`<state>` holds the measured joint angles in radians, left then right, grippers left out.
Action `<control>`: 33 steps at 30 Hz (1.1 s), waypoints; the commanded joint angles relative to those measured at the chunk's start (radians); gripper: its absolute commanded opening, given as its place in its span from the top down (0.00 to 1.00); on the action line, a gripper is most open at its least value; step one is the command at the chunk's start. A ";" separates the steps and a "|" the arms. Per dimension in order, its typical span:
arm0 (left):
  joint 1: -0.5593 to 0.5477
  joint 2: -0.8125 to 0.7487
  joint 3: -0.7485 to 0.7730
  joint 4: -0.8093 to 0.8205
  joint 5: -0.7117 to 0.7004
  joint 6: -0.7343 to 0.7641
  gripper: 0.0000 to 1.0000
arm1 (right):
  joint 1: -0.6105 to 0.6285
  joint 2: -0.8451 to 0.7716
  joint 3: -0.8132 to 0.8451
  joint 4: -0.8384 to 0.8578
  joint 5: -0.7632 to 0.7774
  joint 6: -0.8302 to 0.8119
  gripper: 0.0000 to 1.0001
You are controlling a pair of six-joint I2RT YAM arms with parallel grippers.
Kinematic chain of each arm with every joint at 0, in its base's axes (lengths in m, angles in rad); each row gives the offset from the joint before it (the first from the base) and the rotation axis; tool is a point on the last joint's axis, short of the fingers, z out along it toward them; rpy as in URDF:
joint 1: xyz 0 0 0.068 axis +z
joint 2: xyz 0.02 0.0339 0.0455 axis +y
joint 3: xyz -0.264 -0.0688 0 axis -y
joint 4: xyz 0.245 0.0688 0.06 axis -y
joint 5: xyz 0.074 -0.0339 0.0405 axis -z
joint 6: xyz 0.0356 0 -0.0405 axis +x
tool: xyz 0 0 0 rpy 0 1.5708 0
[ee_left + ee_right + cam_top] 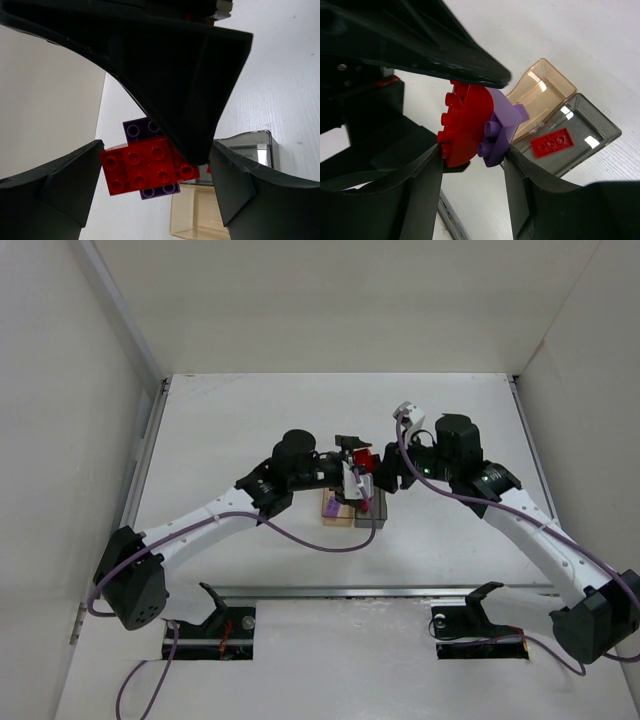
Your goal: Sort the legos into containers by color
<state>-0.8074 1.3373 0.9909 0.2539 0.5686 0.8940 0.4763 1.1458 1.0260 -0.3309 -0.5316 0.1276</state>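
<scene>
A red lego (465, 125) stuck to a purple lego (500, 127) hangs in the air above the containers. My right gripper (474, 150) is shut on this pair, one finger on the red studs and the other on the purple side. In the left wrist view the same red lego (147, 170) and purple lego (140, 129) sit between the jaws of my left gripper (156, 156), which stand open with a small gap on the right. The tan tray (542, 87) and grey tray (600, 127) lie side by side below. A flat red lego (551, 142) rests in the grey tray.
Both arms meet over the middle of the white table (250, 420), wrists almost touching. The tan tray (340, 512) and grey tray (372, 516) sit under the grippers; a purple bit (328, 504) shows at the tan tray's left end. White walls enclose three sides.
</scene>
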 commanded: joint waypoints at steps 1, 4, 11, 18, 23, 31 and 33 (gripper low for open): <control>-0.009 0.008 0.035 0.021 -0.044 -0.030 0.18 | 0.024 -0.023 0.029 0.066 -0.007 0.003 1.00; -0.018 0.008 0.035 0.012 -0.078 -0.030 0.13 | 0.024 -0.023 0.029 0.066 0.002 0.003 1.00; -0.018 0.008 0.035 0.012 -0.101 -0.063 0.40 | 0.024 -0.023 0.020 0.066 0.031 0.003 1.00; -0.018 -0.010 0.035 0.012 -0.110 -0.083 0.77 | 0.024 -0.003 0.020 0.056 0.042 0.012 1.00; -0.018 -0.020 0.035 0.021 -0.110 -0.113 1.00 | 0.024 0.006 0.020 0.056 0.021 0.012 0.70; 0.026 -0.066 0.035 -0.031 0.003 -0.135 1.00 | -0.030 -0.083 0.059 -0.043 0.001 -0.191 0.26; 0.040 -0.092 0.035 -0.073 0.042 -0.135 1.00 | -0.030 -0.106 0.068 -0.071 0.040 -0.253 0.26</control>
<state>-0.7971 1.3235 0.9916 0.2092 0.5194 0.7780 0.4580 1.1023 1.0336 -0.3637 -0.5327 0.0174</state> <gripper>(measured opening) 0.633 0.740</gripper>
